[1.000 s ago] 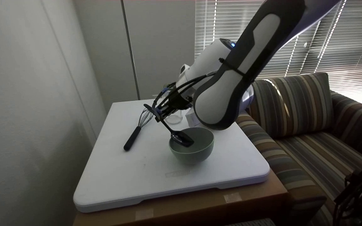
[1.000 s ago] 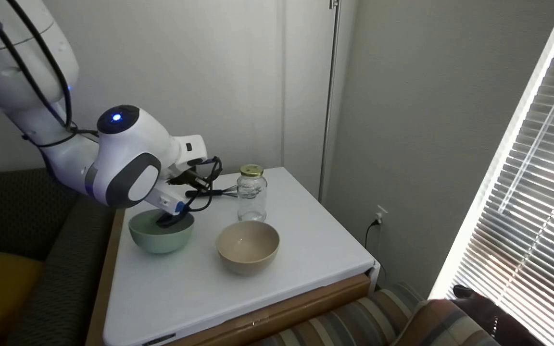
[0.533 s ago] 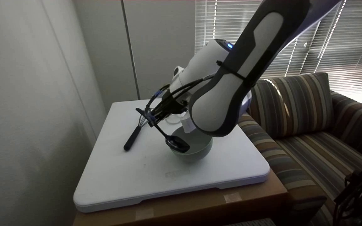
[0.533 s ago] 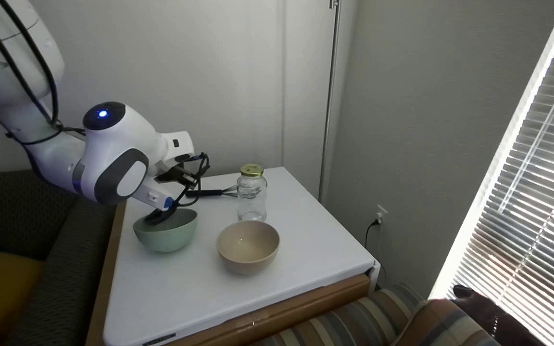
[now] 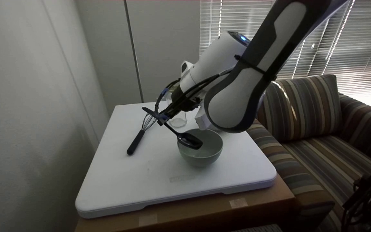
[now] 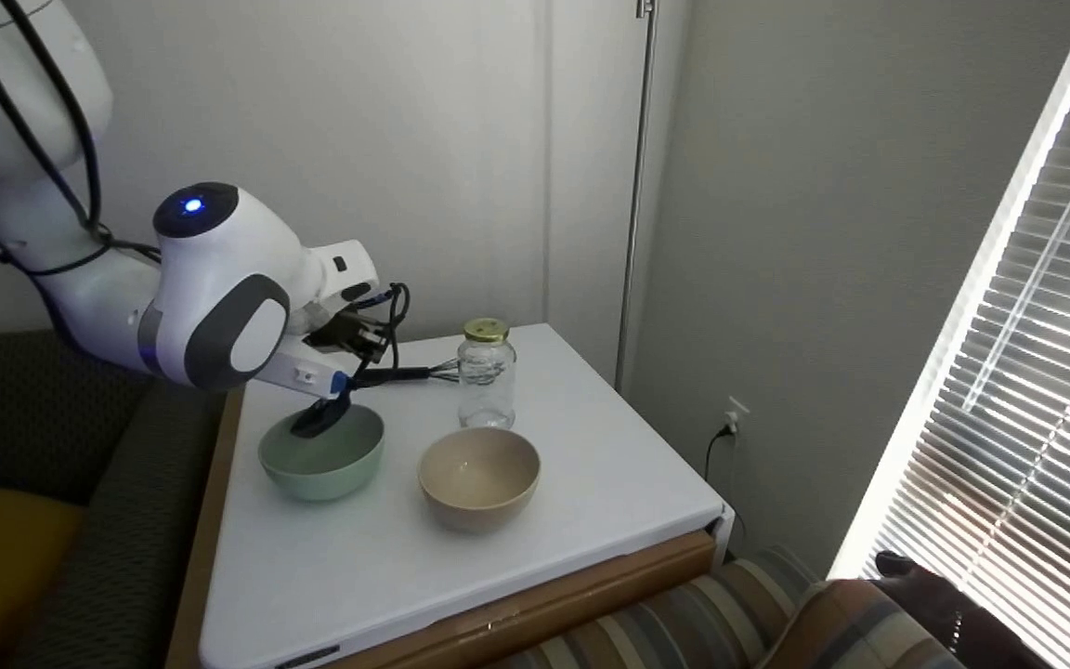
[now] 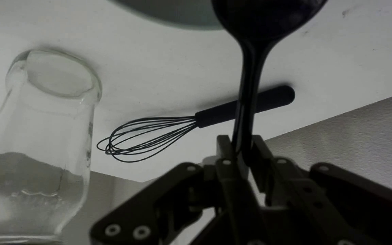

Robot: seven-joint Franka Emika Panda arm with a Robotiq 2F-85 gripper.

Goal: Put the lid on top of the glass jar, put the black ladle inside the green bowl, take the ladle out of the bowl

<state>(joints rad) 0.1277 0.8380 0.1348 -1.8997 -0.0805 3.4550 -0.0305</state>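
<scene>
Gold-coloured and flat, the lid (image 6: 486,329) sits level on the glass jar (image 6: 487,390), so I judge that step done; how tightly it sits I cannot tell. In an exterior view the jar stands toward the right edge of the white plastic table (image 6: 591,483), the green bowl (image 6: 323,478) near the left edge. The gripper (image 7: 241,146) has its jaws closed around the slim handle of the black ladle (image 5: 189,140), whose glossy scoop slants over the bowl's rim; whether it dips inside is unclear. Placing or lifting out is probably in hand, and the ladle's final move clear of the bowl is left. Smooth, pale mint walls round out that bowl; the cream bowl (image 6: 479,506), nearer the front edge, has a faint sheen inside. Looped thin wires form the whisk (image 7: 209,117) by the back edge.
</scene>
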